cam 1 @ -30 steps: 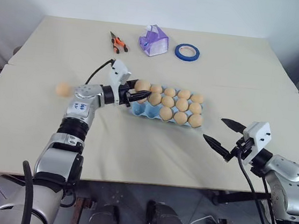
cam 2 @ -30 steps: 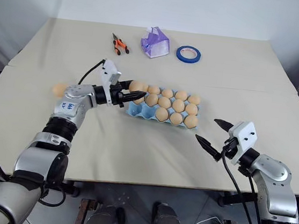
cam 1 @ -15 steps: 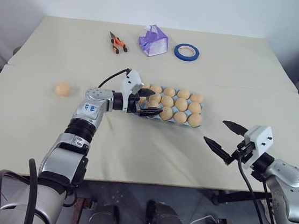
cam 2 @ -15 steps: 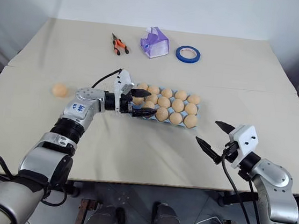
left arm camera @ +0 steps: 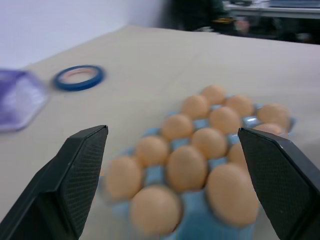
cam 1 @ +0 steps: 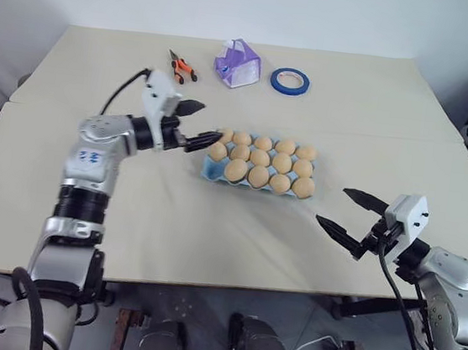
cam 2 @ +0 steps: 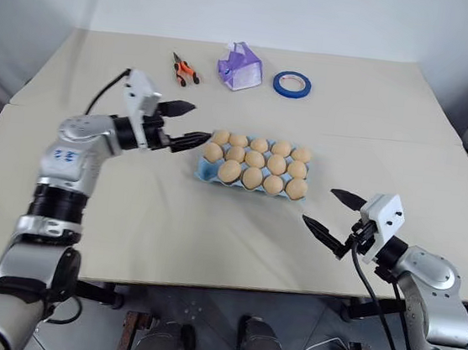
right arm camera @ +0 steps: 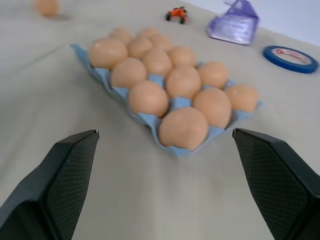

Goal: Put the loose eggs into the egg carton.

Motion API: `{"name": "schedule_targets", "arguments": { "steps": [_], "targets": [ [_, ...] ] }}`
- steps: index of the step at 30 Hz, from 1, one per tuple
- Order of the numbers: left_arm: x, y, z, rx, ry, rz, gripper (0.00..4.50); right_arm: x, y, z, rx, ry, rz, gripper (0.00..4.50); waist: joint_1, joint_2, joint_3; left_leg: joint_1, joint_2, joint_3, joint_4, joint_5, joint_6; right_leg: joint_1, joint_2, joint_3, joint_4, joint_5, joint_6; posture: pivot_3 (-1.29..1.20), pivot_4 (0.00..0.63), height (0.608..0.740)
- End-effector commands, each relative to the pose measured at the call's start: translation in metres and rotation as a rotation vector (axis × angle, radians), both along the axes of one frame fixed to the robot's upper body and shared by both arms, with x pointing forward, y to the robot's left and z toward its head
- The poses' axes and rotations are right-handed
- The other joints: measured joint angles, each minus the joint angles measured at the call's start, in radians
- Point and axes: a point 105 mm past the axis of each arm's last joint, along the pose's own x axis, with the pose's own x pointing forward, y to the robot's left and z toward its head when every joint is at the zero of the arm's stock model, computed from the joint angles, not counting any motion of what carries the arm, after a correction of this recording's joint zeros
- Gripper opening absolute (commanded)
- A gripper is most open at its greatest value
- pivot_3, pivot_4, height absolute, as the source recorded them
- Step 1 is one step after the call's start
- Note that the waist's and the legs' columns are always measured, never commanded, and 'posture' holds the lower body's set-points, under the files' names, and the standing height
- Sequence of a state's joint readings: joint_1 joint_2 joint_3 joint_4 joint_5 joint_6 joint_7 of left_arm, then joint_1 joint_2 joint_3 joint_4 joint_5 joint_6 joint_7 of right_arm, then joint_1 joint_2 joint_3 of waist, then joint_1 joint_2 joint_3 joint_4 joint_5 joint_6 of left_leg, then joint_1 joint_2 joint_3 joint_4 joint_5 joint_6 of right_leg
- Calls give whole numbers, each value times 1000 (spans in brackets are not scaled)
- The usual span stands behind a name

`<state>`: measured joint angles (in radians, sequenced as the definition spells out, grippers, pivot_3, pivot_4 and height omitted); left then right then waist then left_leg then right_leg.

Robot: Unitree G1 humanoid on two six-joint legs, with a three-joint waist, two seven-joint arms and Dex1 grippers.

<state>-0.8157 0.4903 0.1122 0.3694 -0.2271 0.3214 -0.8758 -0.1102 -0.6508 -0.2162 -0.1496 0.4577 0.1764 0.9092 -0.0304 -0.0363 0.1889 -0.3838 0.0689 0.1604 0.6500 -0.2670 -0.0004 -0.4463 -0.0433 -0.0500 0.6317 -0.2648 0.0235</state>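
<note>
The light blue egg carton lies at mid-table, with eggs in all cups but its near-left corner one. My left gripper hovers just left of the carton's left end, open and holding nothing, its fingers pointing at the carton. My right gripper stands open and empty near the front right of the table, aimed at the carton. One loose egg lies on the table far beyond the carton in the right wrist view. In the head views my left arm hides it.
At the back of the table are orange-handled pliers, a purple-white box and a blue tape roll. The table's front edge runs just below my right gripper.
My left gripper was shut on an egg over the carton's left end. It opened, left the egg in a near-row cup, and drew back left and up. The right arm stayed put.
</note>
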Motion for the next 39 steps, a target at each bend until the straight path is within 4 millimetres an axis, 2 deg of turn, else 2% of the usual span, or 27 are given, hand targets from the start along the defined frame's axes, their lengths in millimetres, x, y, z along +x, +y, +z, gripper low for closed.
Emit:
{"name": "schedule_targets", "arguments": {
  "steps": [1,2,7,9,11,13,18,22,25,28,32,39],
  "targets": [
    [-16,32,14,-11,-52,107,4440,-1,4,10,14,-16,61,4500,1,0,0,0,0,0,0,0,0,0,0,0,0,0,0,0,150,740],
    [-22,45,14,-19,-51,153,4440,-2,7,10,19,-8,82,4500,0,0,0,0,0,0,0,0,1,0,0,0,0,0,0,0,150,740],
    [-47,84,8,-59,-34,300,4440,-6,12,9,24,20,145,4500,3,0,0,0,0,0,0,0,1,0,-2,1,1,0,0,0,150,740],
    [-60,113,1,-83,-28,425,4440,-10,16,8,29,43,194,4500,3,0,0,0,-1,-1,0,0,1,0,-2,1,1,0,0,0,150,740],
    [-70,131,-4,-97,-26,506,4440,-13,18,8,33,58,225,4500,2,0,0,1,-1,-1,-1,0,2,0,-3,1,1,0,0,0,150,740],
    [-79,158,-8,-103,-45,630,4440,-15,19,8,25,74,257,4500,2,0,0,1,-1,-1,-1,0,2,0,-3,0,1,0,-1,0,150,740],
    [-100,201,-18,-142,-40,848,4440,-9,19,9,17,78,267,4500,3,0,0,1,-1,-1,-1,-3,-2,1,-3,0,-1,-1,-2,0,150,740],
    [-114,204,-29,-130,0,875,4440,-6,19,9,15,75,270,4500,2,-1,0,1,0,0,-2,-3,-2,1,-4,0,-4,-1,-2,0,150,740],
    [-126,216,-43,-120,70,945,4440,-5,19,9,12,79,274,4500,3,-1,0,0,0,0,-3,-4,-3,0,-4,-1,-4,-1,-2,0,150,740],
    [-123,218,-49,-109,95,946,4440,-4,21,8,10,85,279,4500,5,-1,0,0,0,-1,-3,-4,-3,0,-4,-1,-4,-1,-3,0,150,740],
    [-100,210,-50,-136,91,901,4440,-2,24,8,7,77,280,4500,7,-1,-1,0,0,-1,-2,-4,-3,0,-4,-2,-4,-1,-3,0,150,740],
    [-45,190,-49,-124,84,796,4440,-6,21,7,1,81,265,4500,6,-1,-1,0,0,0,-3,-4,-3,0,-4,-3,-5,-1,-3,0,150,740]
  ]
}}
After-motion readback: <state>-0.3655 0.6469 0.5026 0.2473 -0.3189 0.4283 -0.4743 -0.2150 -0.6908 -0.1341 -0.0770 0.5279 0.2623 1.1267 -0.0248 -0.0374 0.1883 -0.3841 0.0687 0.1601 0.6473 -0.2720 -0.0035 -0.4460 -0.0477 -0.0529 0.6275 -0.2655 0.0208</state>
